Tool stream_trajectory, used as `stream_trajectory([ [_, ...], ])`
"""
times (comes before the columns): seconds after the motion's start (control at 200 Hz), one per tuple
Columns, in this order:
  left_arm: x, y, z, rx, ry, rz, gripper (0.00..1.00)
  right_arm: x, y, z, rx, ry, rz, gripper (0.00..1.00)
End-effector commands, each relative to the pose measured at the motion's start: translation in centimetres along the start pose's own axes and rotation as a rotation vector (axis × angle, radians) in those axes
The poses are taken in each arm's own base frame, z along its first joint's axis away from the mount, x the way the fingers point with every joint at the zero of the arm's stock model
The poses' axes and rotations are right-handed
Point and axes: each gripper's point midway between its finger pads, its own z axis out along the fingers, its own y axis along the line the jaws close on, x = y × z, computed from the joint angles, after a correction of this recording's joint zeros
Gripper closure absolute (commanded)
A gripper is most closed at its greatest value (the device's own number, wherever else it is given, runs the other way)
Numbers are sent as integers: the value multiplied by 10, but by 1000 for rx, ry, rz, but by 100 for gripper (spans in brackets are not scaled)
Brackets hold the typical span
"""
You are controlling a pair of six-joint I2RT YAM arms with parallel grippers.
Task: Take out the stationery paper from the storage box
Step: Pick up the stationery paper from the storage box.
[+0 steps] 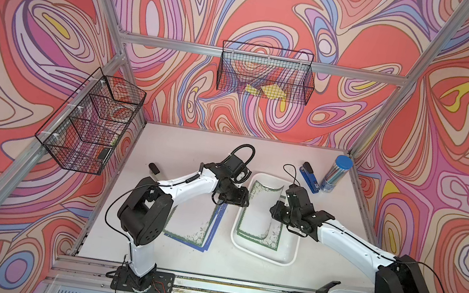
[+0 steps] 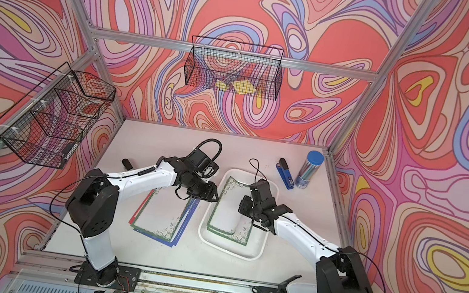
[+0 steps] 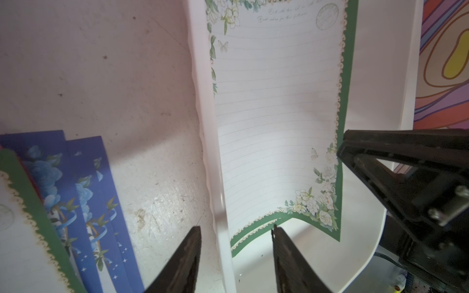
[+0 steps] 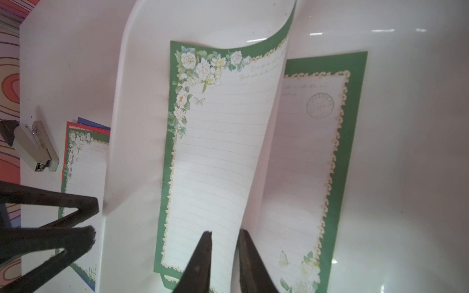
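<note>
Two green-bordered sheets (image 4: pixel 317 152) sit in the box (image 1: pixel 285 252); the right fingers (image 4: pixel 200 261) are still parted at the raised edge of the top sheet (image 4: pixel 215 152). The left fingers (image 3: pixel 185 261) gape empty astride the box rim.

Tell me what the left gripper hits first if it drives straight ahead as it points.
Likely the rim of the storage box, which the open jaws of the left gripper straddle; the lifted green-bordered sheet comes just beyond. Depth is unclear.
</note>
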Motion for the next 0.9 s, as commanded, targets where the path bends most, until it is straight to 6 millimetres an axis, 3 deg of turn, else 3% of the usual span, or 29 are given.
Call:
stream_trajectory([
  [0.0,4,-2,3,-11,27,-12,51,10,-17,11,74,40,32,75],
  [0.371,3,-2,0,-20,29,1,51,29,-24,34,82,121,81,75],
  [0.731,5,-1,3,-21,37,-4,50,36,-46,33,157,114,95,75],
  [0.896,5,1,4,-28,40,-3,50,33,-57,26,214,81,96,67],
])
